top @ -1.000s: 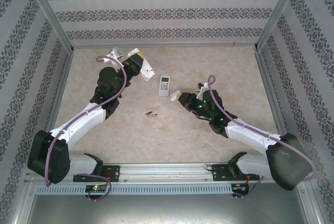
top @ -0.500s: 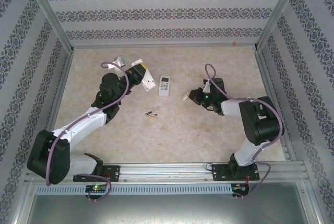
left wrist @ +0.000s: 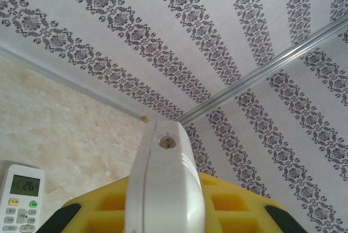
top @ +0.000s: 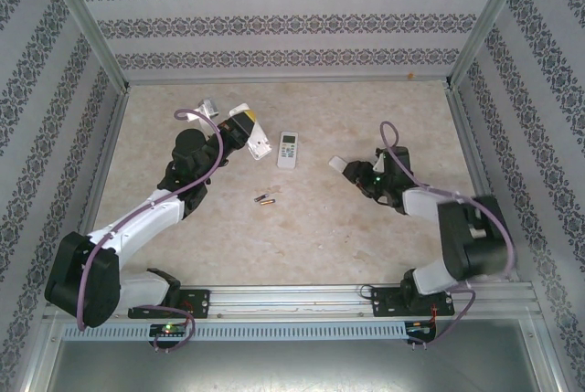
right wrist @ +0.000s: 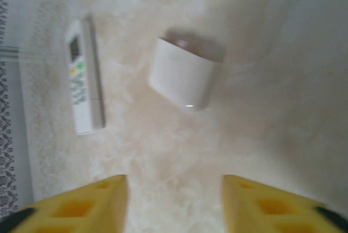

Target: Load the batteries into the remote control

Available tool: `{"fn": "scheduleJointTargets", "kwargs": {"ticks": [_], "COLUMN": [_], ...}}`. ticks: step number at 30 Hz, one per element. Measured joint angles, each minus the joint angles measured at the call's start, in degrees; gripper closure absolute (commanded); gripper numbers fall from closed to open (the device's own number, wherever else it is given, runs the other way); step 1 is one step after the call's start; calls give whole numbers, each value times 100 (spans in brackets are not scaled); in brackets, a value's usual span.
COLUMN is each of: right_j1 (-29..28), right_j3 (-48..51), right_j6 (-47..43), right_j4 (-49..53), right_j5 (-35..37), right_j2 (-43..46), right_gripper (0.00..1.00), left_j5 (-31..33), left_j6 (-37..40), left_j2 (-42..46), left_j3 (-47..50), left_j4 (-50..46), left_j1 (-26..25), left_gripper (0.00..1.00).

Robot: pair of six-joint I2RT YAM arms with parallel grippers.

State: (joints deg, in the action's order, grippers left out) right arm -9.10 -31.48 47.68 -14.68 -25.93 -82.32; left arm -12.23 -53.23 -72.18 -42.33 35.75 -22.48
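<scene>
Right fingers (right wrist: 81, 206) withdrew, parted; white cover (right wrist: 185, 78) on table (right wrist: 261, 108).

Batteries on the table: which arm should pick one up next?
Right, probably. The right gripper is open and empty, facing the table, while the left gripper is shut on a white remote, so it can't grab the batteries.

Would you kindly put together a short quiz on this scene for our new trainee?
1. True or false: the right hand is open and holds nothing.
2. What does the left hand grip? A) a white remote B) a battery C) nothing
3. Fill in: the two batteries lie on the ____, with neither hand touching them.
Key: 1 true; 2 A; 3 table.
</scene>
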Motion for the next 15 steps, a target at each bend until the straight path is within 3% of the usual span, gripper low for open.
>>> {"fn": "scheduleJointTargets", "kwargs": {"ticks": [2, 6, 10, 15], "right_j1": [-297, -1727, -2841, -3239], "right_j3": [0, -393, -1250, -2026], "right_j6": [-352, -1478, -2500, -3213], "right_j4": [166, 337, 431, 492], "right_j5": [334, 881, 1036, 1064], "right_j2": [780, 1834, 1744, 1134], "right_gripper": [23, 9, 3, 3], "left_j5": [-7, -44, -70, -81], "left_j6": [-15, -28, -42, -125], "left_j2": [-11, -31, -35, -48], "left_j3": [0, -2, 0, -2], "left_j4": [-2, -2, -2, 0], "left_j1": [-26, -212, -468, -560], "left_gripper": [80, 80, 80, 80]}}
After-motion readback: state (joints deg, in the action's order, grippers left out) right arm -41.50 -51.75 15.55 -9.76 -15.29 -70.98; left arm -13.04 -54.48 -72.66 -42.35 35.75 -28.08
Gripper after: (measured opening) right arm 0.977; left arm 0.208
